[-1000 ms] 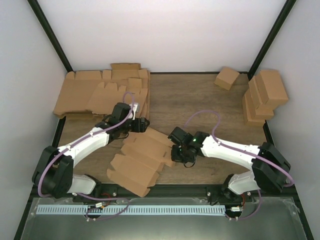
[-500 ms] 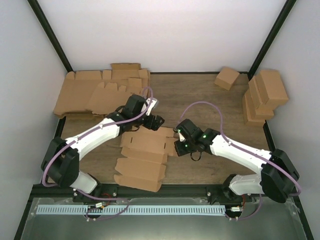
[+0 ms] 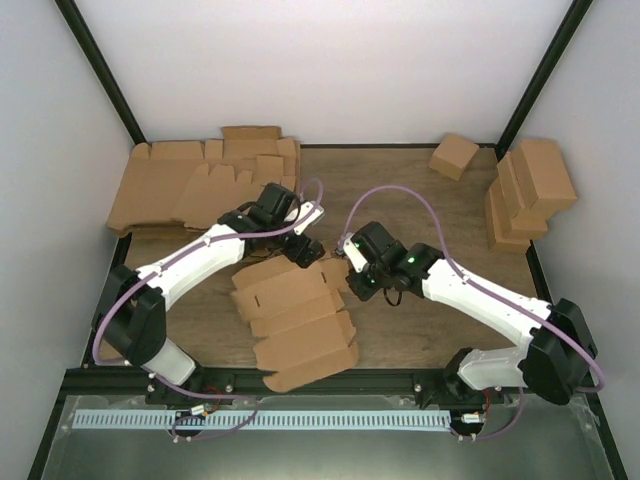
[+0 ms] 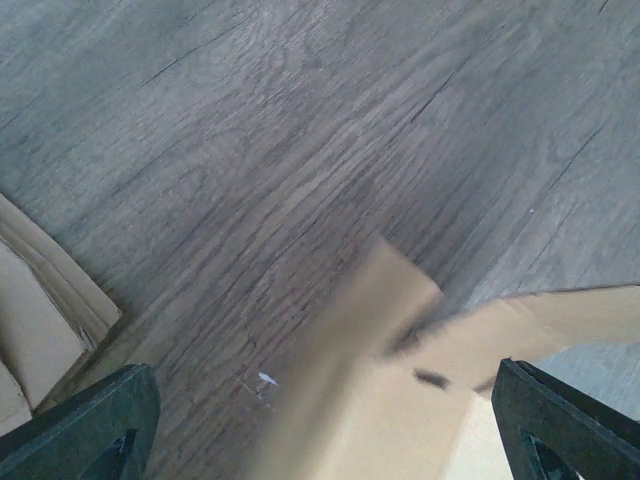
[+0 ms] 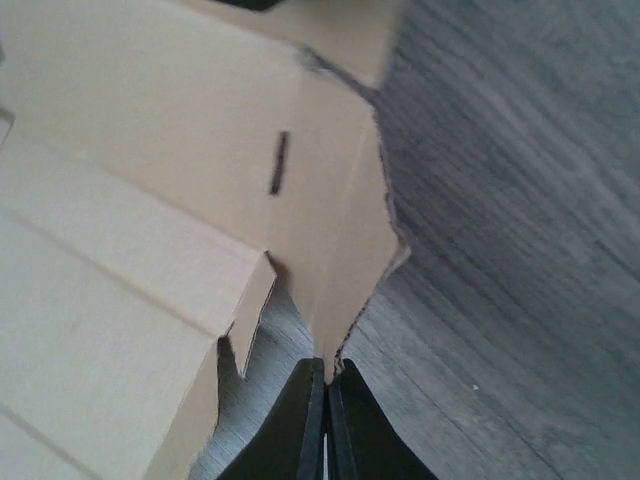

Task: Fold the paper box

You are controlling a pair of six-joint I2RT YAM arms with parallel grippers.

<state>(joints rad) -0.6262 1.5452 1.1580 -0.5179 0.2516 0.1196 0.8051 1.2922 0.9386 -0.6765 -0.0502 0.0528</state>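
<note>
The flat brown paper box blank lies on the wooden table between the two arms, its near end raised toward the front edge. My right gripper is shut on a pointed flap at the blank's right edge; the right wrist view shows the fingers pressed together on that flap. My left gripper hovers over the blank's far corner. In the left wrist view it is open, its fingers wide apart, with a blurred flap of the blank between them.
A stack of flat box blanks lies at the back left; its edge shows in the left wrist view. Several folded boxes are piled at the back right, and one folded box stands alone near the back wall.
The right gripper moved toward the far side. The blank swung round with the right gripper, its near end shifting right and lifting. The left gripper slid right along the blank's far edge.
</note>
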